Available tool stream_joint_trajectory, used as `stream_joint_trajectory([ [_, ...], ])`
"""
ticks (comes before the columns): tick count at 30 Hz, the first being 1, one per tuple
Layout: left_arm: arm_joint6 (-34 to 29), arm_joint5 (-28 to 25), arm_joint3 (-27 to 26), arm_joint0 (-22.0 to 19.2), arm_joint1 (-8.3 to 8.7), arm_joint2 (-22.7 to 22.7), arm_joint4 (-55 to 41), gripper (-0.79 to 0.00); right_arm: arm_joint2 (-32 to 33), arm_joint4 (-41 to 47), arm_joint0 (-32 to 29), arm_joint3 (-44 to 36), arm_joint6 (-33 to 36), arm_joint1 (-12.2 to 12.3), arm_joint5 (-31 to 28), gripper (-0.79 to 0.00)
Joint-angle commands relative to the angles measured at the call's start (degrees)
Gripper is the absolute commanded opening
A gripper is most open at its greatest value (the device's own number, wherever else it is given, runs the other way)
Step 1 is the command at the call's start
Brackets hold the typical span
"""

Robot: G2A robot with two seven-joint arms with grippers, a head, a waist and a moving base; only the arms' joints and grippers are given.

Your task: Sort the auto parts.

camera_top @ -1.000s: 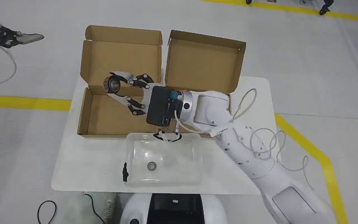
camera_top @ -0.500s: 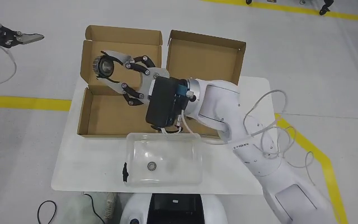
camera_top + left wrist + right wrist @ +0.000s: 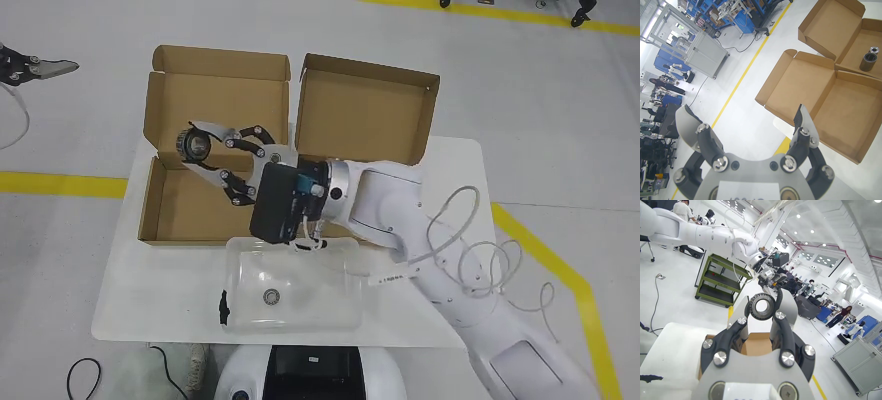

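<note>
Right arm: bearing clamped, up over the left box.
Right gripper (image 3: 196,150) fingers clamped on the grey steel roller bearing ring (image 3: 761,316), above the far part of the left open brown cardboard box (image 3: 185,215) on the white desk (image 3: 450,200). Left gripper (image 3: 743,113) fingers apart, over the floor far left of the desk. The right open brown cardboard box (image 3: 853,47) holds a dark metal sleeve (image 3: 868,62) and a small silver bushing (image 3: 874,50), side by side.

Pinched in the right gripper (image 3: 200,152) above the left cardboard box (image 3: 185,215): a steel tapered roller bearing (image 3: 762,308). Upright in the neighbouring box (image 3: 851,49): a dark metal sleeve (image 3: 868,62), a smaller one (image 3: 874,50) just beside it.
</note>
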Motion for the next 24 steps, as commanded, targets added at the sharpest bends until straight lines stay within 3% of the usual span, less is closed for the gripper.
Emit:
stream_joint_trajectory([
  [1,0.0,0.0,0.0,0.0,0.0,0.0,0.0,0.0,-0.5,-0.3,-0.5,1.0,0.2,0.0,0.0,-0.785],
  [11,0.0,0.0,0.0,0.0,0.0,0.0,0.0,0.0,-4.6,-2.9,-3.1,6.7,8.5,-0.7,2.6,-0.785],
  [24,0.0,0.0,0.0,0.0,0.0,0.0,0.0,0.0,-12.6,0.0,3.6,20.6,20.3,-5.2,5.1,-0.785],
])
